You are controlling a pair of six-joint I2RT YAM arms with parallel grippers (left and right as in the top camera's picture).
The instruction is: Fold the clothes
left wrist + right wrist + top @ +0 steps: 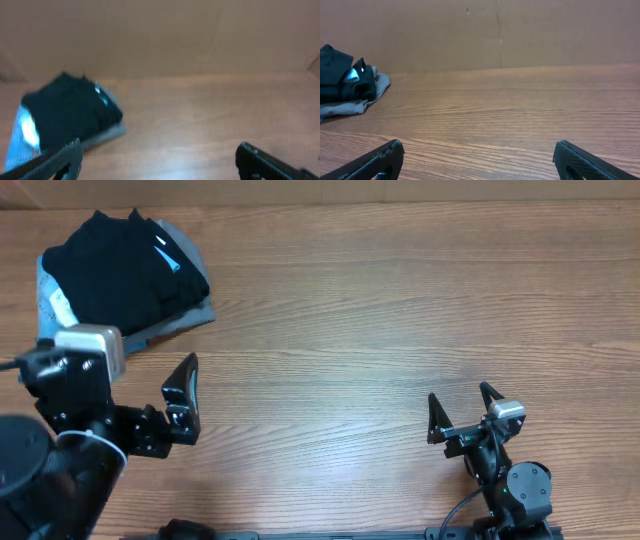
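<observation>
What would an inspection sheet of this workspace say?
Surface: wooden table, brown grain.
Job's things: black shirt heaped at the far left corner.
Clutter: grey garment and light blue cloth under the black shirt.
Tools: left tool open, empty; right tool open, empty; neither touches cloth.
Cables: black cable by the right arm's base.
Surroundings: plain brown wall behind the table.
</observation>
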